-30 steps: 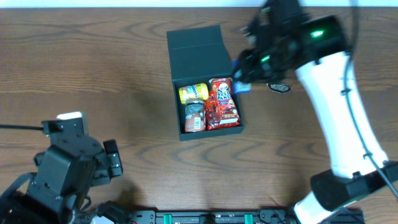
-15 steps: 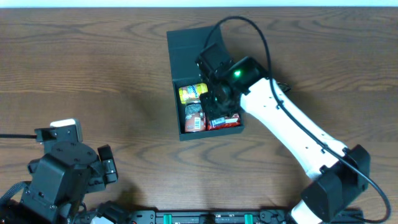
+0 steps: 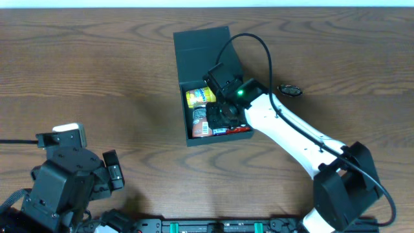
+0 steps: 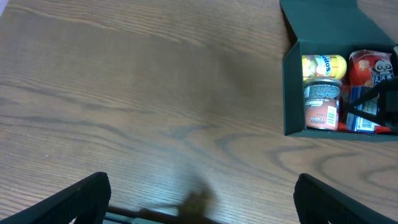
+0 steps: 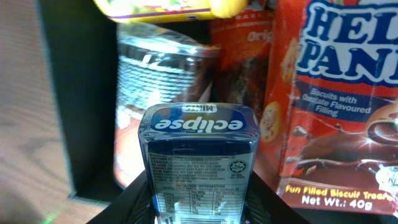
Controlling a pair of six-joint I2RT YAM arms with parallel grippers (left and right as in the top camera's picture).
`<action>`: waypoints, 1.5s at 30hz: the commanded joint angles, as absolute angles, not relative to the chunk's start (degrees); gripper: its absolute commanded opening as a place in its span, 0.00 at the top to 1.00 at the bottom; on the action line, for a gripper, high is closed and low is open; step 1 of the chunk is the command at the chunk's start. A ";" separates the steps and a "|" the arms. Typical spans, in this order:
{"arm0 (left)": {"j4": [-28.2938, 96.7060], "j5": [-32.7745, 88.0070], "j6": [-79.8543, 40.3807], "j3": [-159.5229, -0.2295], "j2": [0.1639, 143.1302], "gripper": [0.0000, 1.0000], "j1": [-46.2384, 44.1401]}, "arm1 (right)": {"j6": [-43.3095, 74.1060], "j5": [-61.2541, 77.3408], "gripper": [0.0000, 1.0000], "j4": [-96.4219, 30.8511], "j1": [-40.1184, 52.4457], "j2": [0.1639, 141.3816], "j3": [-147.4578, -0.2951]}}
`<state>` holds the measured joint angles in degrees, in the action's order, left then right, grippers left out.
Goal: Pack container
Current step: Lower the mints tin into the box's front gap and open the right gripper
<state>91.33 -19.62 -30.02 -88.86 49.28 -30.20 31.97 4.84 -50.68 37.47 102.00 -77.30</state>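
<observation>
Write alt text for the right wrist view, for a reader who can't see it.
The right gripper holds a blue Eclipse mints tin over the open dark container. Inside lie a red Hello Panda carton at right, a small can at left and a yellow packet at the top edge.

Tabletop: brown wood grain, smooth, low sheen. Box: dark green cardboard, matt. Mint tin: glossy blue, printed label. Snack carton: red printed card, glossy. Can: shiny ribbed lid. Arm shell: white plastic, smooth.
</observation>
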 commanded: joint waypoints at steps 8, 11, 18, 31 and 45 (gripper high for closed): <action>91.46 -19.42 -30.46 -89.62 49.10 0.05 -30.02 | 33.85 0.56 0.98 -46.81 37.91 101.60 -75.53; 91.48 -19.42 -30.46 -89.62 49.10 0.05 -30.02 | 33.85 0.27 0.98 -46.52 37.93 101.65 -75.53; 91.46 -19.42 -30.46 -89.62 49.10 0.05 -30.02 | 33.85 0.45 0.98 -48.07 37.98 101.71 -75.18; 91.44 -19.42 -30.46 -89.62 49.10 0.05 -30.02 | 36.32 0.91 0.91 -48.36 38.96 101.91 -74.41; 91.48 -19.46 -30.39 -89.62 49.10 0.05 -30.00 | 36.42 0.89 0.28 -47.48 39.07 101.91 -74.41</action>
<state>91.31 -19.62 -30.02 -88.86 49.28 -30.20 36.27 2.02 -47.20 38.52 102.00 -74.83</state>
